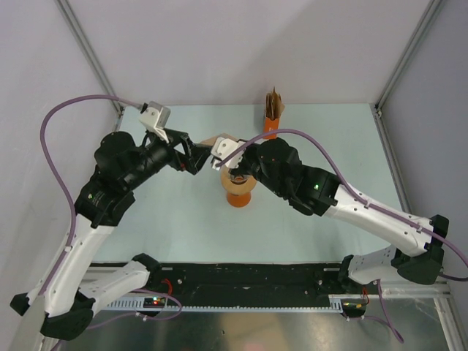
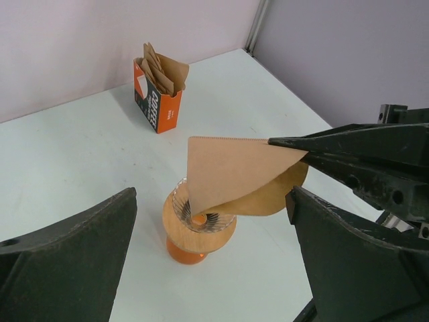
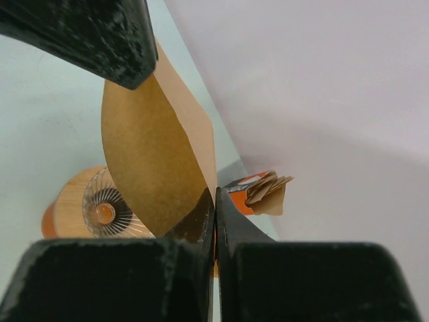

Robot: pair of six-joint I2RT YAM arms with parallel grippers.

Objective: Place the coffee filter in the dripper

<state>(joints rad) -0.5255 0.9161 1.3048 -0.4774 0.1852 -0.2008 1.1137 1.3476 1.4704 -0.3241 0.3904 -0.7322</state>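
Note:
The coffee filter (image 2: 231, 171) is a light-brown paper, half spread. Its lower point hangs well above the dripper (image 2: 201, 213), a clear ribbed cone, and the rest leans up and to the right. My right gripper (image 3: 215, 200) is shut on the filter's (image 3: 144, 154) upper edge, and its fingertips (image 2: 295, 143) come in from the right in the left wrist view. My left gripper (image 2: 211, 268) is open and empty, its fingers (image 2: 74, 258) wide apart on either side of the dripper, nearer than it. In the top view both grippers meet above the dripper (image 1: 238, 181).
The dripper sits in a flat round tan disc (image 2: 191, 236) on an orange stand (image 2: 182, 253). A small orange box (image 2: 157, 100) with a bunch of brown papers stands at the back of the table; it also shows in the top view (image 1: 273, 115).

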